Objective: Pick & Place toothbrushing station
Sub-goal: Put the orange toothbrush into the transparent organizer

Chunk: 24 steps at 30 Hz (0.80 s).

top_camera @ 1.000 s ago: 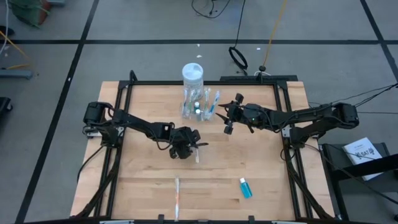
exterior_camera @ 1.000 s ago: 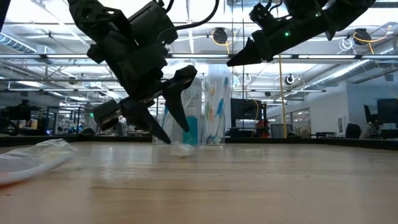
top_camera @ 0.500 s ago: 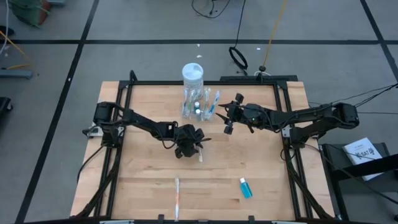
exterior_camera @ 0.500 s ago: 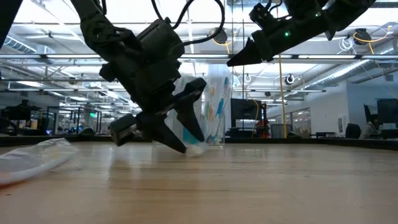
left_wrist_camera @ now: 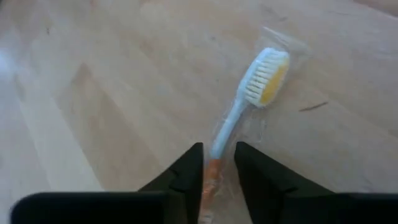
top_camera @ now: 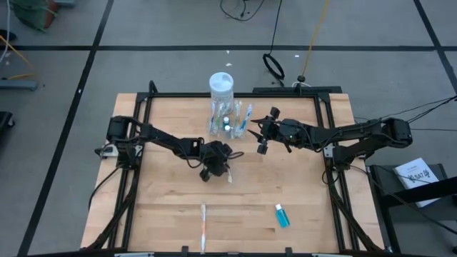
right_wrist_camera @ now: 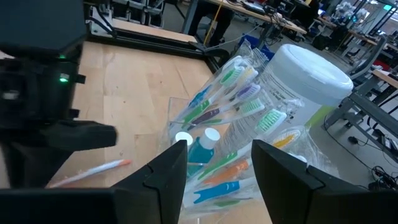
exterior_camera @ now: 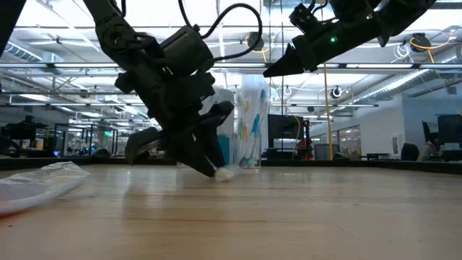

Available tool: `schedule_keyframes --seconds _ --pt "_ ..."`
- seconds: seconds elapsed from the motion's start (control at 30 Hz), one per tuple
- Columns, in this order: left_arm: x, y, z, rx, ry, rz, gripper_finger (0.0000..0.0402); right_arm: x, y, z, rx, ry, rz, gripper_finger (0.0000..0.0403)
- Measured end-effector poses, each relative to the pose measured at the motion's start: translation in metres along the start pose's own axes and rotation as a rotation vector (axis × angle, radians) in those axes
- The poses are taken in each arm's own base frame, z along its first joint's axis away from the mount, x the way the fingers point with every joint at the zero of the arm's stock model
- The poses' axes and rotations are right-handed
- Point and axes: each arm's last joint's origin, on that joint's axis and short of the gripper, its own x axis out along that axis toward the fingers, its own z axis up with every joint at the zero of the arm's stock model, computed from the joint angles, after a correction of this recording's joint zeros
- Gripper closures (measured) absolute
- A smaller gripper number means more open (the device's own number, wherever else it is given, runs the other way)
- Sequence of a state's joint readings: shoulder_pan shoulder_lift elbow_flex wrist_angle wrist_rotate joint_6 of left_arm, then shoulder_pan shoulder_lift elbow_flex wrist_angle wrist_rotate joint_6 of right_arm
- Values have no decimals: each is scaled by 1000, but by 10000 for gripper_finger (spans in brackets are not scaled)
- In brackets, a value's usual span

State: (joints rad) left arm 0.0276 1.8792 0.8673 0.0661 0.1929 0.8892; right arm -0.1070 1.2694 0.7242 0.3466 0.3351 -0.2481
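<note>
While the left gripper (top_camera: 227, 170) sits low at the middle of the pale wooden table (top_camera: 164, 207), we see its two dark fingers (left_wrist_camera: 186, 177) closed narrow around the orange end of a wrapped white-handled toothbrush (left_wrist_camera: 239, 115) with white and yellow bristles, lying flat in crinkly clear film. In the low view the left gripper (exterior_camera: 209, 162) tilts down with its tips at the boards.

We place the clear plastic compartmented toothbrushing station (top_camera: 230, 121) at the table's far edge, upright, stuffed with wrapped colourful toothbrushes and small white-capped teal bottles; it stands just beside the tall white cylindrical lidded jar (top_camera: 221, 86). The right gripper (top_camera: 261, 140) hovers raised just right of the station, fingers (right_wrist_camera: 165, 177) part open with nothing between them.

On the near part of the table we note another slim wrapped toothbrush (top_camera: 203, 225) and, to its right, a small teal plastic bottle (top_camera: 282, 215) lying flat, well apart from both grippers.
</note>
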Motion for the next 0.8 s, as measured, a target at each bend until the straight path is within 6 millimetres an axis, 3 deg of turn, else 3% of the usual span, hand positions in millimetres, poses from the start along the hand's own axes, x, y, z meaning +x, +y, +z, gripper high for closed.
schedule_keyframes --seconds 0.27,0.5,0.63,0.8 --pt "-3 7 -11 -238 26 11 389 0 0 0 0 0 0 232" --pt "-9 9 -7 -251 22 45 381 0 0 0 0 0 0 232" --pt "-29 11 0 -275 51 100 396 0 0 0 0 0 1 232" --pt "-73 26 16 -339 -12 257 397 0 0 0 0 0 0 232"
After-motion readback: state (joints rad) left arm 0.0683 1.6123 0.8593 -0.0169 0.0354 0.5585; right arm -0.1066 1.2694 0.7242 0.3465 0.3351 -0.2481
